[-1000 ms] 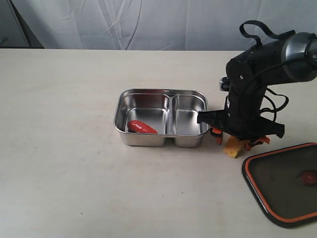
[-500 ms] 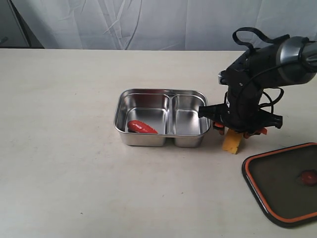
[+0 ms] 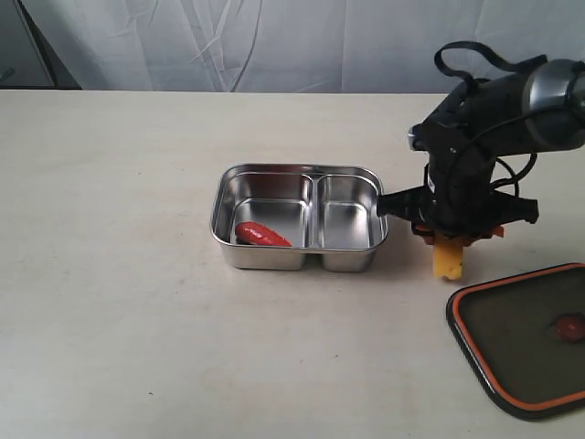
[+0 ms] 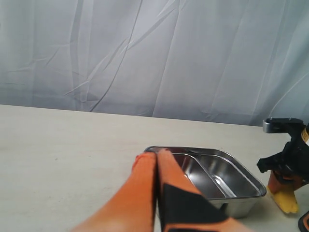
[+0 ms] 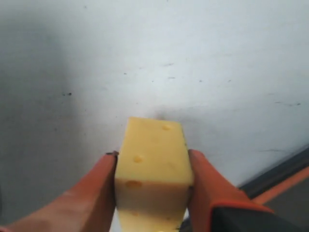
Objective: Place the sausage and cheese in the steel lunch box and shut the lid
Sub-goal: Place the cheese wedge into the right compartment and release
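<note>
1. Right wrist view: right gripper clamped on cheese, 3 o'clock of the steel lunch box
2. sausage already inside, left gripper pinched together
3. next, probably: swing it toward 9 o'clock, drop it in

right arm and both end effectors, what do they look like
The right arm is black and rounded, with a silver-grey section and black cables looping off it. The right end effector has orange fingers. The left end effector also has orange fingers, one partly black.
</note>
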### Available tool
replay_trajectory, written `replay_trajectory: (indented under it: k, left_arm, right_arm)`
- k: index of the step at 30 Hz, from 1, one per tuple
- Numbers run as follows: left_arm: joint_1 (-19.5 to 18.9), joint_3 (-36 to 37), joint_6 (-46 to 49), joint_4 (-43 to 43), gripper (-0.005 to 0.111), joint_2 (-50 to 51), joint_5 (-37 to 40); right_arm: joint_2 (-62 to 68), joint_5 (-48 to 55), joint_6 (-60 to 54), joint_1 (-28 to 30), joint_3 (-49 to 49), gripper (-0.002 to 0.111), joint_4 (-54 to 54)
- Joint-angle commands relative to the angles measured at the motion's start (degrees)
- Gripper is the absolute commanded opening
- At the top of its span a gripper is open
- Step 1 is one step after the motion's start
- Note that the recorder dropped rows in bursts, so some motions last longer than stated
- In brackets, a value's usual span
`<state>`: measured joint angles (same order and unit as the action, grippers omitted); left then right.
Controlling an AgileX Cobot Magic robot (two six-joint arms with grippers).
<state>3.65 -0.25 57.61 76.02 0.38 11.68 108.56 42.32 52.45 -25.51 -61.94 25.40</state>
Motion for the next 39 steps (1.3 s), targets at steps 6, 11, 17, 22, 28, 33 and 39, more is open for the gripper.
replay_trajectory:
  k: [6,11,17,22,28,33,39]
  left_arm:
    - [0.53,0.25,0.0,-0.4,0.0,-0.38,0.08]
    - [0.53,0.25,0.0,-0.4,0.0,-0.38,0.08]
    - [0.53,0.25,0.0,-0.4,0.0,-0.38,0.08]
    - [0.53,0.25,0.0,-0.4,0.0,-0.38,0.08]
    - [0.53,0.25,0.0,-0.4,0.0,-0.38,0.08]
    - [0.53,0.25,0.0,-0.4,0.0,-0.38,0.08]
    - [0.53,0.25,0.0,-0.4,0.0,-0.38,0.08]
  right_arm:
    - [-13.27,-1.5,-2.32,0.06,-0.03,-0.001,1.99]
    - [-16.55,-12.0,-17.93,-3.07,-0.03,-0.001,-7.59]
    - [-10.38,-15.94,-26.39,-4.96,-1.61,-0.001,-15.21]
    - [-5.52,-16.33,-30.15,-4.96,-3.34,-0.001,-18.47]
    - [-3.05,-15.5,-30.39,-4.96,-3.48,-0.001,-18.47]
    - [-2.92,-15.29,-30.39,-4.96,-3.48,-0.001,-18.47]
    - [-2.92,-15.41,-30.39,-4.96,-3.48,0.029,-18.62]
